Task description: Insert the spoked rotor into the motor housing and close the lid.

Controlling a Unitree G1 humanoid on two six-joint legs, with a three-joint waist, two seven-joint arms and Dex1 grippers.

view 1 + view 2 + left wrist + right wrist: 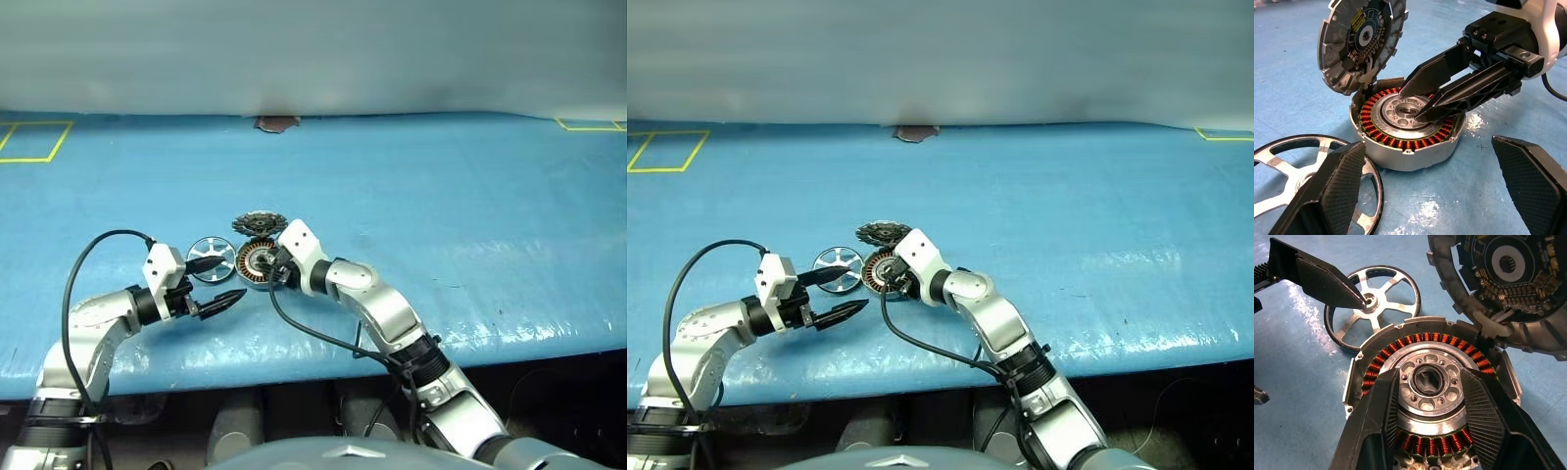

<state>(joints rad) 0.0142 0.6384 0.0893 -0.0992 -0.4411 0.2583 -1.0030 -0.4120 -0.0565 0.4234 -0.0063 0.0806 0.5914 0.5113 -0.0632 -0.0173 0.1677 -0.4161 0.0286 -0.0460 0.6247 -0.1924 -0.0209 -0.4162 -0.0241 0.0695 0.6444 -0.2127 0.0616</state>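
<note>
Copper-orange windings ring the silver centre of the round metal motor housing (1408, 128), which sits open on the blue-covered bench (441, 215). Its lid (1362, 41), a grey disc whose dark inner face carries a circuit pattern, stands tilted up at the housing's far edge and seems to be attached there by a pale link, though I cannot tell how firmly. The spoked rotor (1374, 303), a thin shiny silver wheel with a small hub, lies flat on the bench just beside the housing, on the robot's left.

The right gripper (1420, 100) reaches over the housing with its jaws a little apart, their tips resting at or just above the central hub; they clamp nothing that I can see. The left gripper (217, 283) has its jaws wide apart and empty. One finger hangs over the rotor with its tip at the hub, the other stands off to the side over bare bench.

Judging by this, the task is at an early stage: the housing is open and steadied, but the rotor is not yet picked up, let alone seated over the windings, and the lid has still to be swung down. Both main steps remain.
</note>
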